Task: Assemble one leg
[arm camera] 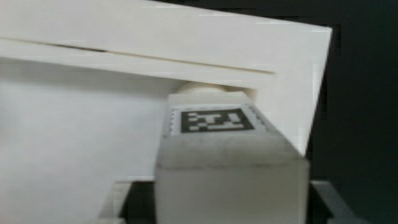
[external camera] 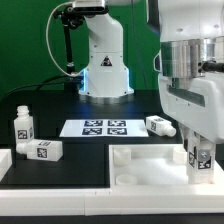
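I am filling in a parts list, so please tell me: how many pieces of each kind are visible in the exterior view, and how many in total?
Legs: 4 (one standing at the exterior view's left, one lying near it, one lying beside the marker board, one in the gripper)
Large white tray-like piece: 1
Marker board: 1
Total: 6

A robotics lab, plainly: a white robot arm base (external camera: 104, 62) is bolted at the far side of a black surface (external camera: 60, 105), with cables (external camera: 60, 45) running behind it against a green backdrop (external camera: 25, 40). A marker board (external camera: 104, 127) lies flat mid-surface, and tagged white parts (external camera: 24, 127) sit at the exterior view's left.
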{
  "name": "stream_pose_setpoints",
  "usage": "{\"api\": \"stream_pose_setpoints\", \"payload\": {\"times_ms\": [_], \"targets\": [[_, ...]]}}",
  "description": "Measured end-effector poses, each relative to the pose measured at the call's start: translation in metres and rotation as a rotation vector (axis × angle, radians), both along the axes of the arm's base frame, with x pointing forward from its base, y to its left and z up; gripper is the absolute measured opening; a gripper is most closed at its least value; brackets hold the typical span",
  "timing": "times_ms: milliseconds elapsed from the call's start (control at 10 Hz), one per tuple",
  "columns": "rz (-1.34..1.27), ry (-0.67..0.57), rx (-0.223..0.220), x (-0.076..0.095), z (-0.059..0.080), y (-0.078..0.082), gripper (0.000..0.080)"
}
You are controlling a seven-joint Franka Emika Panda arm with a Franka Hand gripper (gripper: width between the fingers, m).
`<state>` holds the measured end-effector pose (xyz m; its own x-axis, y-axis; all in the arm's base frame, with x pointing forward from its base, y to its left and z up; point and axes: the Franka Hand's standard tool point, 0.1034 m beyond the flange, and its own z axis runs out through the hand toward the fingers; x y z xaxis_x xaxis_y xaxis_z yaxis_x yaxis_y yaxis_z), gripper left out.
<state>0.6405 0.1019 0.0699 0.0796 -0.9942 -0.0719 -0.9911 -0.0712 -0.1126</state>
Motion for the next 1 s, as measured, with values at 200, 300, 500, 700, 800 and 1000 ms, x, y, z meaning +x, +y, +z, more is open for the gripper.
{"api": "stream_pose_setpoints", "payload": {"times_ms": [200,300,500,700,800,1000], "targets": [[-0.148,0.021,0.027,-0.0012,0.0,0.001,0.0288],[-0.278,0.043,0.059,-0.0013,0.0001,0.0019,0.0288],[-0.475,0.06,0.117,-0.0005,0.0003,0.0013,0.0288],[-0.545,0.066,0.126,-0.0003,0.0009,0.0013,0.0288],[-0.528,0.065,0.124,-0.0005,0.0008,0.0009,0.0288],[-0.527,0.065,0.123,-0.0007,0.0001,0.0014,0.0535]]}}
